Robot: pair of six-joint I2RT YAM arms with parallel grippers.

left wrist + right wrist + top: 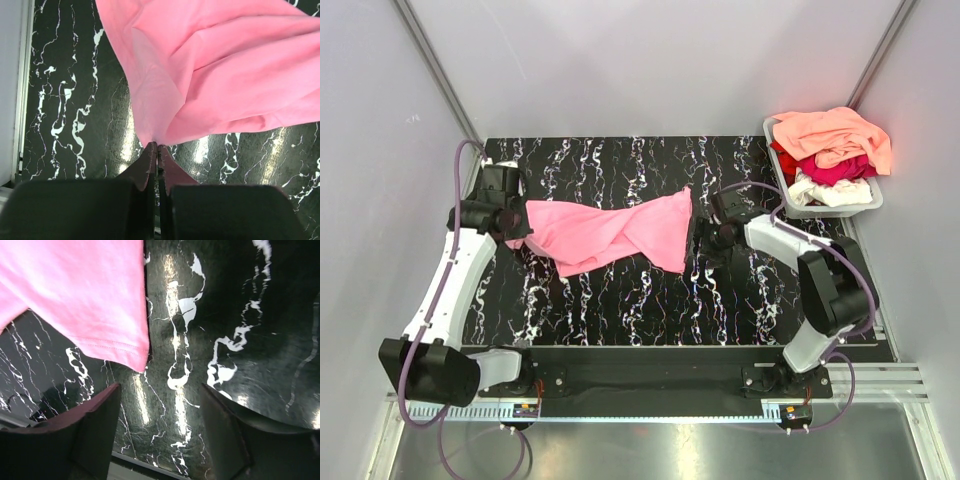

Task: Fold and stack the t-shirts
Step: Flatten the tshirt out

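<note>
1. Top external: the pink t-shirt (pixel 610 232) lies rumpled across the black marbled table (pixel 620 300), between the arms
2. Left wrist: the left claw (pixel 156 146) pinches its edge, jaws pressed together
3. Right wrist: the right claw (pixel 160 390) gapes wide, holding nothing, the hem corner just ahead

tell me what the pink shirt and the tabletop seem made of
Pink shirt: soft matte cloth, maybe cotton knit; drapes in folds, stitched hem. Tabletop: hard, glossy black with white veins, marble or printed laminate; glare spots.
</note>
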